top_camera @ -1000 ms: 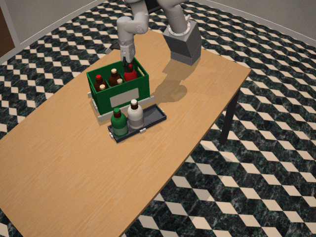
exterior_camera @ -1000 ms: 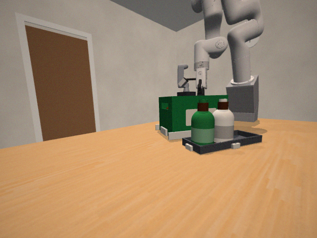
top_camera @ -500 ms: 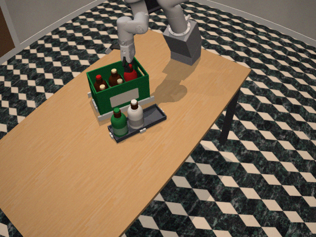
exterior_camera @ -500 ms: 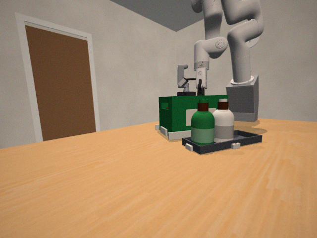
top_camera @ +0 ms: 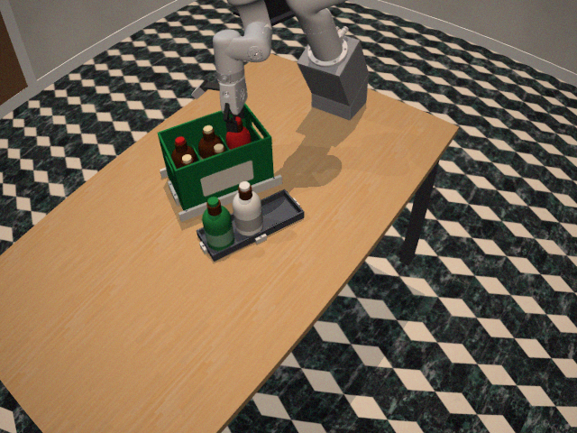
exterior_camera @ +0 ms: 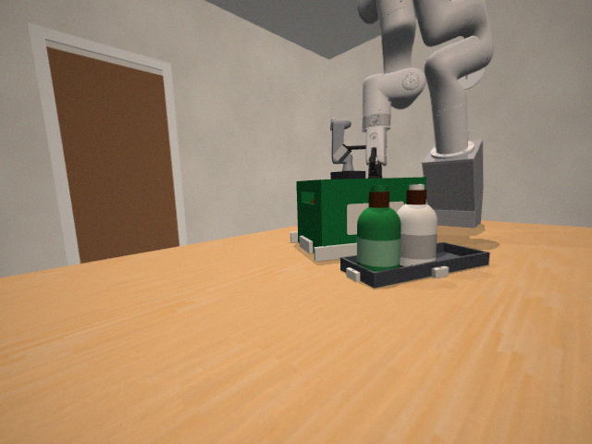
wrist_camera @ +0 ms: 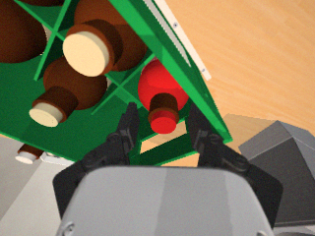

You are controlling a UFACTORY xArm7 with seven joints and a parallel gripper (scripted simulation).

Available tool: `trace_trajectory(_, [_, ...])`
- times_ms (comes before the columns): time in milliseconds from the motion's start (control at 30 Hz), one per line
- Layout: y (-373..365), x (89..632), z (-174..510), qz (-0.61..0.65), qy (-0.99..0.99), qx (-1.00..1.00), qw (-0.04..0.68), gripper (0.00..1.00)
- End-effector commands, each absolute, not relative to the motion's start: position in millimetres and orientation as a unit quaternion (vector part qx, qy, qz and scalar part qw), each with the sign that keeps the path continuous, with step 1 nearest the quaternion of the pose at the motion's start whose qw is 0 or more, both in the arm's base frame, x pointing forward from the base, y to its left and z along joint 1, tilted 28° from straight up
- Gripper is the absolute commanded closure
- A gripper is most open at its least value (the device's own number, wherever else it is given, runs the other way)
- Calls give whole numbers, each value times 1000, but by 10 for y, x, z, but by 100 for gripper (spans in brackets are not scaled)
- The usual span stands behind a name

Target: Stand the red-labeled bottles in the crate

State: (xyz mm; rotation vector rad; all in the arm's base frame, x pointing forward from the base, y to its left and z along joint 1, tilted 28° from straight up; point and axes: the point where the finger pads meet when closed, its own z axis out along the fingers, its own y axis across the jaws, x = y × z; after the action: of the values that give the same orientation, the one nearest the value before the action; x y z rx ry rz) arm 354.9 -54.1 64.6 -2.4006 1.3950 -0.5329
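The green crate (top_camera: pixel 218 156) stands on the table. A red-labeled bottle (top_camera: pixel 237 133) stands upright in its far right cell; it also shows in the wrist view (wrist_camera: pixel 162 95). My gripper (wrist_camera: pixel 163 111) is open just above it, fingers either side of the red cap without touching. It shows over the crate in the top view (top_camera: pixel 232 113) and the exterior view (exterior_camera: pixel 374 166). Brown bottles (top_camera: pixel 208 140) fill four other cells, one with a red cap (top_camera: pixel 179 145). The dark tray in front holds a green bottle (top_camera: pixel 216 224) and a white bottle (top_camera: pixel 246 209), both upright.
The arm's grey base block (top_camera: pixel 336 78) stands on the table behind the crate to the right. The right half of the tray (top_camera: pixel 279 209) holds nothing. A small grey part of my gripper (exterior_camera: pixel 340 148) shows behind the crate in the exterior view.
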Motion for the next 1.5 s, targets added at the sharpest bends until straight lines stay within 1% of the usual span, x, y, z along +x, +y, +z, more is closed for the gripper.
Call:
trace_trajectory(0, [-545, 3541, 672, -187, 488, -838, 157, 35])
trace_trajectory(700, [-561, 3447, 851, -186, 487, -838, 157, 35])
trace_trajectory(1467, [-606, 3189, 1338, -186, 488, -839, 156, 35])
